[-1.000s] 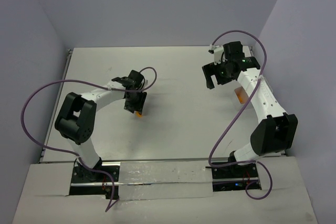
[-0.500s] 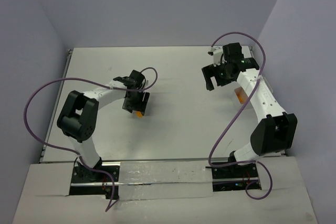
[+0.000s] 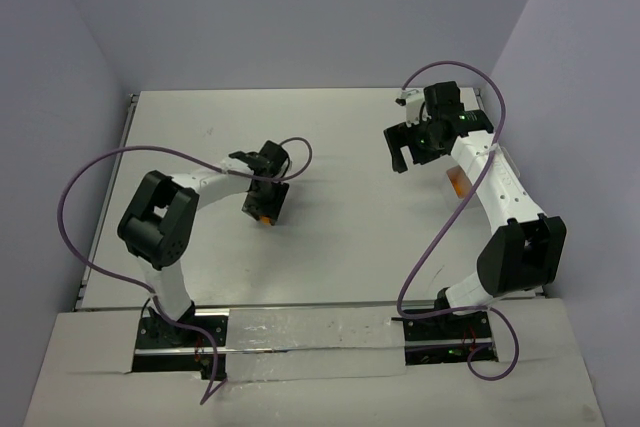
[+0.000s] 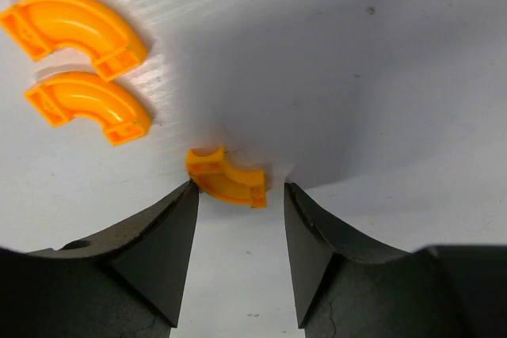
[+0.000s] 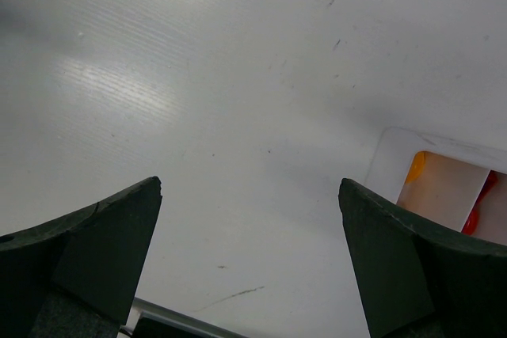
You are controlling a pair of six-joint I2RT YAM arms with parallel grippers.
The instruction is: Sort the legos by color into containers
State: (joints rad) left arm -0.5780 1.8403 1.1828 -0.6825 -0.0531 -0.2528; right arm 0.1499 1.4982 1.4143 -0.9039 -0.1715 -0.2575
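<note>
While L gripper [image 4: 239,195] is hanging open round small orange curved plastic lego [image 4: 227,178] on table [image 4: 396,77], R gripper [image 5: 249,195] is hanging open too | risk: lego is sitting barely inside, may be slipping out.

Left wrist cam: the left claw [image 4: 240,189] is chopped off by the bottom edge, so I only get the tip ends. The orange lego [image 4: 227,180] just past the tips sits in the claw's own shadow, and I can't tell whether the left tip actually touches it. From overhead that lego is mostly under the claw. It's just a sliver, too small to read.

Right wrist cam: the right claw [image 5: 249,186] is cropped at the bottom too. The container [image 5: 388,160] off to its right is cut by the frame edge and partly behind the right finger. An orange bit [image 5: 417,166] and a red bit [image 5: 478,210] show inside, shapes unreadable. Overhead, the forearm covers most of it.
</note>
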